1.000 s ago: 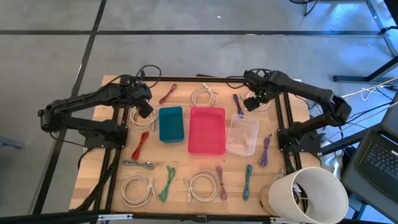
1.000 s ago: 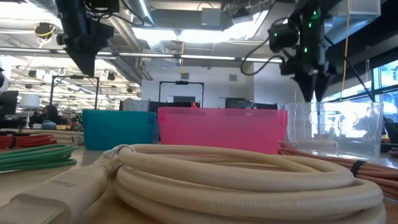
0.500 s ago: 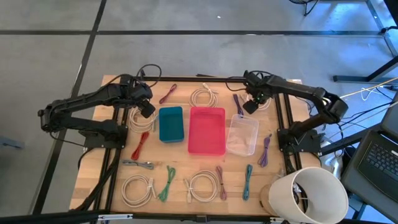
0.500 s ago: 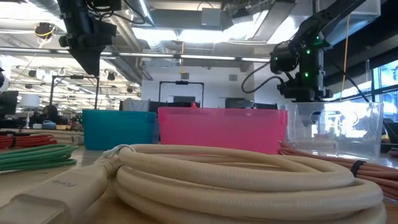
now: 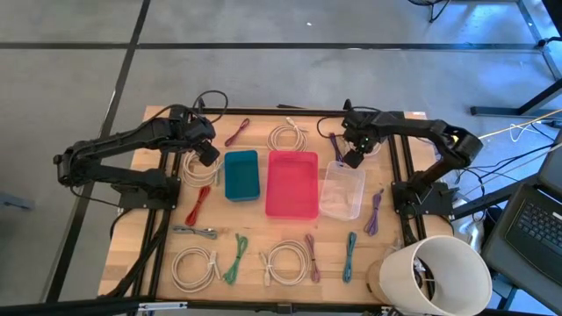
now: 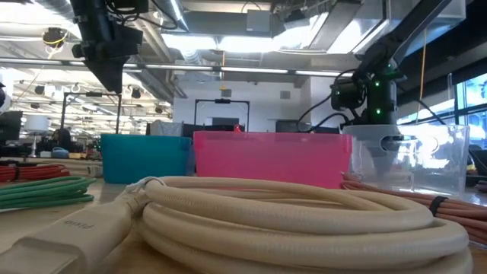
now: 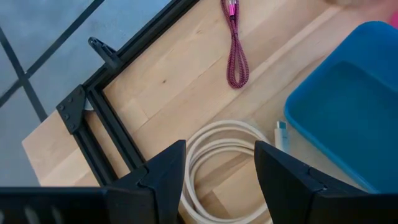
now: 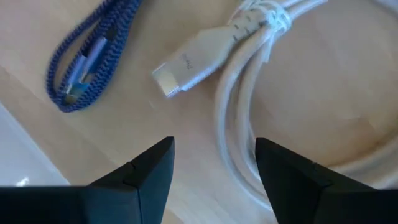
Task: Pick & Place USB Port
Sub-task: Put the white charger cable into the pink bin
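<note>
The coiled white USB cable [image 8: 292, 93] with its flat white plug lies on the light wooden table [image 5: 167, 241], just behind the far corner of the clear plastic bin [image 5: 342, 190]. Touching none of it, the right gripper [image 8: 214, 165] hangs low above this coil with its two dark fingers spread wide and nothing between them. Beside the white plug lies a folded blue-purple braided cable [image 8: 87, 59], also just behind the clear bin. The pink rectangular bin [image 5: 291, 183] stands just beside the clear bin, and the teal rectangular bin [image 5: 241, 175] stands on the pink bin's other side. The left gripper [image 7: 217, 168] hovers beyond the teal bin's far corner, fingers wide apart and empty, over another cream coiled cable [image 7: 214, 162]; a folded magenta braided cable [image 7: 235, 46] lies farther behind the teal bin.
</note>
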`<state>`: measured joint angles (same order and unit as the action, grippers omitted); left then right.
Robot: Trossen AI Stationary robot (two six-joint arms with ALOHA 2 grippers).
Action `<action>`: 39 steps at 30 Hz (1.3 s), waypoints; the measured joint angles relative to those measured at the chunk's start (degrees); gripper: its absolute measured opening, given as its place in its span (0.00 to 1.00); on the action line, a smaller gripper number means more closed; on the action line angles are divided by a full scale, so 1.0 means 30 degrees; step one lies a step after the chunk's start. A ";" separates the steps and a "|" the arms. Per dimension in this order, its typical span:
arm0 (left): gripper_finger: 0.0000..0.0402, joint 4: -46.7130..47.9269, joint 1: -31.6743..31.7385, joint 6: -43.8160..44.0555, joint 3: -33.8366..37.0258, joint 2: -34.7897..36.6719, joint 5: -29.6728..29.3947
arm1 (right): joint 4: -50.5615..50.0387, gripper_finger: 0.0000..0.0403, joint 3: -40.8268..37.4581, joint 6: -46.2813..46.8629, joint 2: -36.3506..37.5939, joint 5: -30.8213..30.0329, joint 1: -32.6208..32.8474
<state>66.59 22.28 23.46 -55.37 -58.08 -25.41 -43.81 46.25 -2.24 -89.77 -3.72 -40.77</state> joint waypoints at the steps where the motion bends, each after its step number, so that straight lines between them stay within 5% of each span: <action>1: 0.46 -0.0059 0.0000 0.0000 0.0000 0.0000 0.0000 | 0.0209 0.54 -0.0143 -0.0157 -0.0109 0.0178 -0.0005; 7: 0.46 -0.0539 0.0000 -0.0007 0.0007 0.0000 0.0048 | 0.0765 0.42 -0.0297 -0.0407 -0.0185 0.0279 -0.0009; 15: 0.46 -0.0803 0.0000 -0.0012 0.0007 0.0000 0.0269 | 0.1246 0.08 0.0199 -0.0269 -0.0169 -0.1115 0.0029; 39: 0.46 -0.0774 -0.0015 -0.0073 0.0007 0.0000 0.0231 | -0.0213 0.09 0.0199 0.0110 0.1153 -0.0963 0.0031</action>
<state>64.27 22.24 23.24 -55.35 -58.08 -24.72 -44.44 46.85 -1.91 -86.32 -6.61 -40.68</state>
